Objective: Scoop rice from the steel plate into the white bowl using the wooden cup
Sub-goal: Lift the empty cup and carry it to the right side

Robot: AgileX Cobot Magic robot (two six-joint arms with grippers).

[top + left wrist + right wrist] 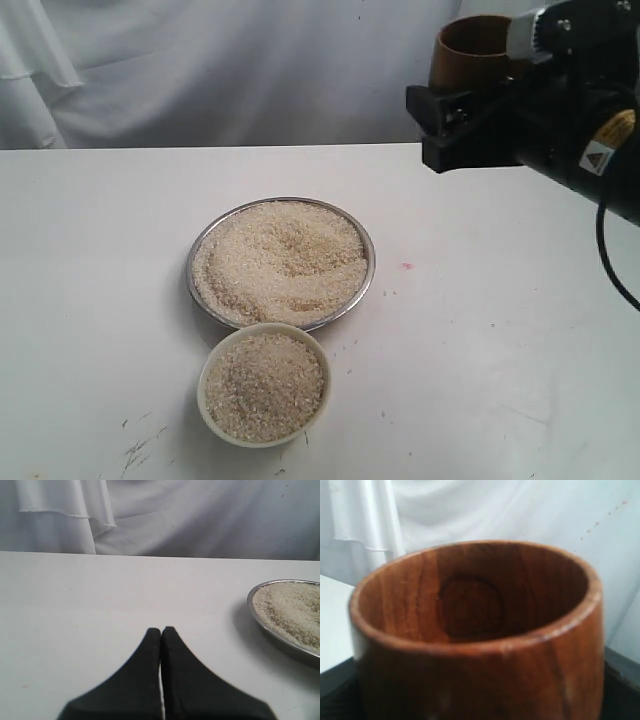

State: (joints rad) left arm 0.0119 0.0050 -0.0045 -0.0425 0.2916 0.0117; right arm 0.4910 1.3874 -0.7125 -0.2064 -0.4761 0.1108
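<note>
Exterior view shows the bowl (203,392), nearly full of rice (265,385), just before the heaped plate (371,268). Farther right, held high, the right gripper (452,98) clasps the empty cup (472,50); the left gripper (161,635) is pinched closed. Bring the cup down tilted, mouth leading, skimming shallowly.

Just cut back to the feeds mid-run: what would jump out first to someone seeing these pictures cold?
First the wooden cup, held high at the right of the exterior view by the right gripper; the right wrist view shows its inside bare, with no grains. Then, mid-table, the steel plate full of rice, and just in front of it the smaller white bowl, also filled with grains nearly to its rim.
</note>
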